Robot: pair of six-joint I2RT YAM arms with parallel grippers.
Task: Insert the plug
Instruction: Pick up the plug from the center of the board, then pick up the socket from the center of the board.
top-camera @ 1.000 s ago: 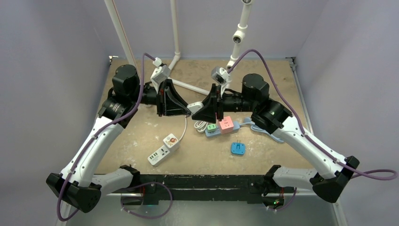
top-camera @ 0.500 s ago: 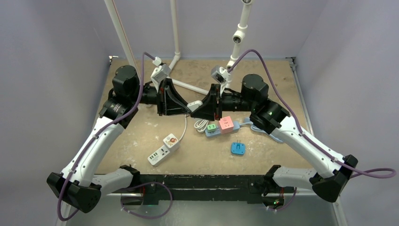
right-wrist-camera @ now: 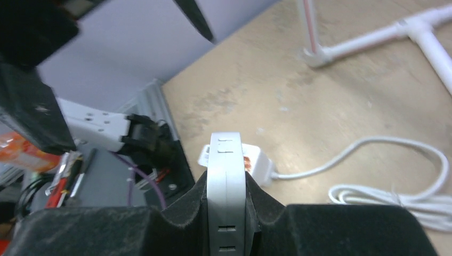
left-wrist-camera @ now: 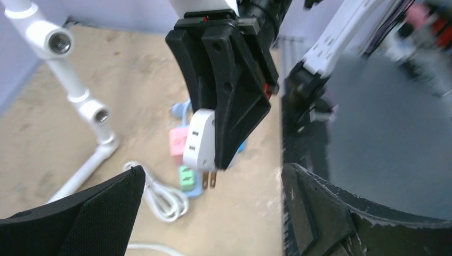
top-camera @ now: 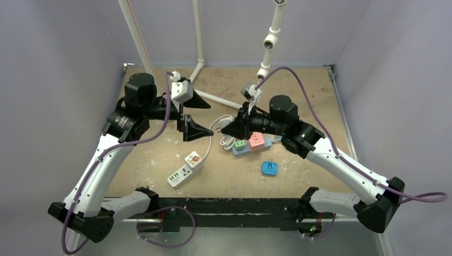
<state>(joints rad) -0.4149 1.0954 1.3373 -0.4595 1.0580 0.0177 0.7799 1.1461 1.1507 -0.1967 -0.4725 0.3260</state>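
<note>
The plug (left-wrist-camera: 199, 140) is a white block with two brass prongs pointing left. My right gripper (top-camera: 226, 128) is shut on it above the middle of the table. In the right wrist view the plug (right-wrist-camera: 226, 176) sits edge-on, pinched between the black fingers (right-wrist-camera: 181, 213). My left gripper (top-camera: 211, 118) stands wide open just left of the plug, touching nothing. Its two fingers (left-wrist-camera: 80, 218) frame the bottom of the left wrist view. A white power strip (top-camera: 185, 168) lies front left. A blue strip (top-camera: 250, 143) carrying green and pink blocks lies under the right gripper.
A coiled white cable (top-camera: 226, 141) lies between the strips. A small blue adapter (top-camera: 269, 168) sits prongs-up near the front. White pipe stands (top-camera: 213, 98) rise at the back of the table. Purple-grey walls close in both sides.
My left gripper has opened, letting go of the plug. The right gripper keeps the plug and has moved slightly nearer and lower.
</note>
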